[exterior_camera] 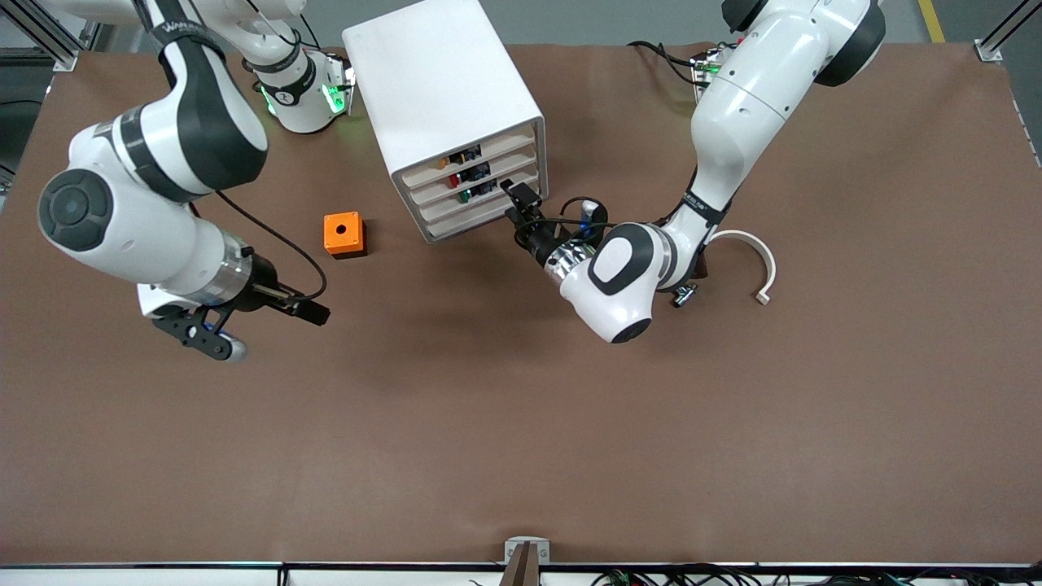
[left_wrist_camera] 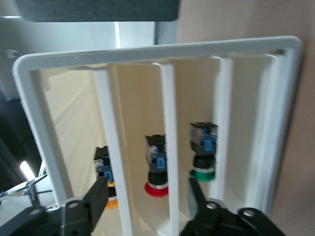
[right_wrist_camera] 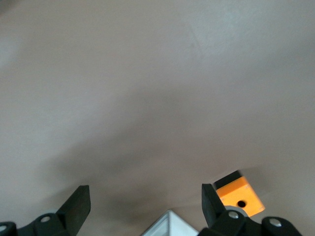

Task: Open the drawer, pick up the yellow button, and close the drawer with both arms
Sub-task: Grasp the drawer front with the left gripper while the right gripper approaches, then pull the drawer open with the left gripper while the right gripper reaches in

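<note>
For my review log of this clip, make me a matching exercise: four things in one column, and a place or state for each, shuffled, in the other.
Things:
1. left gripper
2. right gripper
3. orange cube
4. white curved strip

Places or states:
A. lies on the table toward the left arm's end
B. open, at the front of the white cabinet
C. sits on the table beside the cabinet, toward the right arm's end
D. open, over bare table

Pairs: 1-B, 2-D, 3-C, 4-A

Left pincer [exterior_camera: 515, 202] open, arm extended; right pincer [exterior_camera: 269, 324] open (moving).
</note>
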You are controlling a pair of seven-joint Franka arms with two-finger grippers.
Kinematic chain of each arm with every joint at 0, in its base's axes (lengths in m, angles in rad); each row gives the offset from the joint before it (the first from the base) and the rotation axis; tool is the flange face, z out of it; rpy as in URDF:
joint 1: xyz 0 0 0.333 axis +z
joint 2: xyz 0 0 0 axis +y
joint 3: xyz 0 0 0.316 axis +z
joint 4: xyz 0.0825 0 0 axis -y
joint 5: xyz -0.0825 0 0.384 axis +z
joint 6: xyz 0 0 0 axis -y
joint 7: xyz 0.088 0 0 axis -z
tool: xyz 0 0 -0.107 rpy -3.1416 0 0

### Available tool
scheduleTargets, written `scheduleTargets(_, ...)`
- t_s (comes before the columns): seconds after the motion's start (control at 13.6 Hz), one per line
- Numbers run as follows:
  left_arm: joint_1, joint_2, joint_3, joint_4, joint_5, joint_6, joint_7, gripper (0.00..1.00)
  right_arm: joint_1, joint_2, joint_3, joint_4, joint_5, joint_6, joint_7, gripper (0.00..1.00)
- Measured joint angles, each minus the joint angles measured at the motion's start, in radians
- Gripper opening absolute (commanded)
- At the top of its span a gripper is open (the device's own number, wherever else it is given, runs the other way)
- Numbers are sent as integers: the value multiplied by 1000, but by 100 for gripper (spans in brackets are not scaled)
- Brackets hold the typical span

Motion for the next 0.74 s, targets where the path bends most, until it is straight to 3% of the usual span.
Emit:
scheduleTargets(0.29, -62, 2, -1, 0, -10, -48, -41, 58, -5, 7, 101, 23, 0, 4, 193, 100)
scheduleTargets(0.59, -90, 2, -1, 0, -10, -99, -52, 7, -5, 29, 166, 35, 0, 70, 397, 100)
scheduleTargets(0.66, -90, 3, -1, 0, -10, -103, -52, 0, -5, 38, 177, 38, 0, 87, 435, 100)
scheduleTargets(0.74, -90, 3, -1, 0, -13, -107, -52, 0, -5, 44, 186, 40, 0, 106, 467, 100)
